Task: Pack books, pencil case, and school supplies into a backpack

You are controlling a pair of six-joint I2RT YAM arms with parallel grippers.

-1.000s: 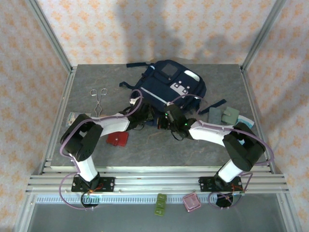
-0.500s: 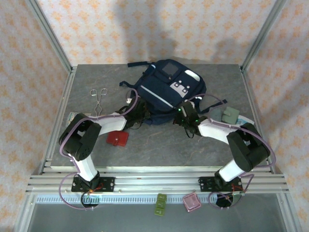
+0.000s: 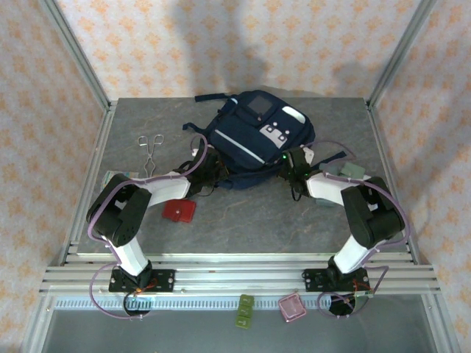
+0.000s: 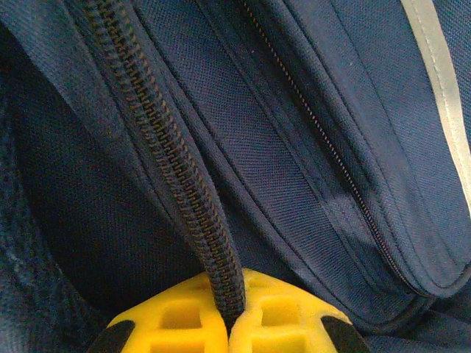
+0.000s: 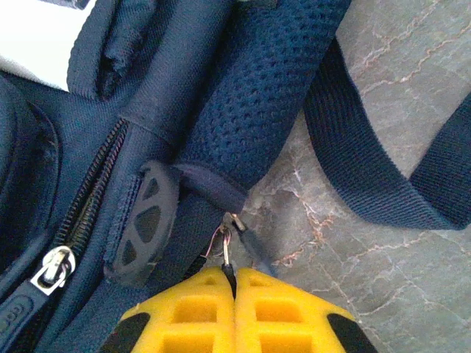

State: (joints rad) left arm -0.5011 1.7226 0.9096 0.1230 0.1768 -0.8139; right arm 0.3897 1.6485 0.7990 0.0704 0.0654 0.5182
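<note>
At the near edge of the backpack (image 3: 254,140), left gripper (image 4: 227,323) clamped on zipper track (image 4: 180,187), right gripper (image 5: 234,283) pinching zipper pull (image 5: 227,248)

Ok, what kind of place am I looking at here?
Likely a robot lab test cell: a left arm and right arm bolted to an aluminium rail, a grey tabletop holding a backpack, patterned backdrop walls.

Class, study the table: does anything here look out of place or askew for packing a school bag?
Yes. A scissor-handled metal clamp lies at the far left of the table, an odd tool among school things. A small green item and a pink box sit off the table, on the lower ledge at its near edge. The backpack lies slanted.
</note>
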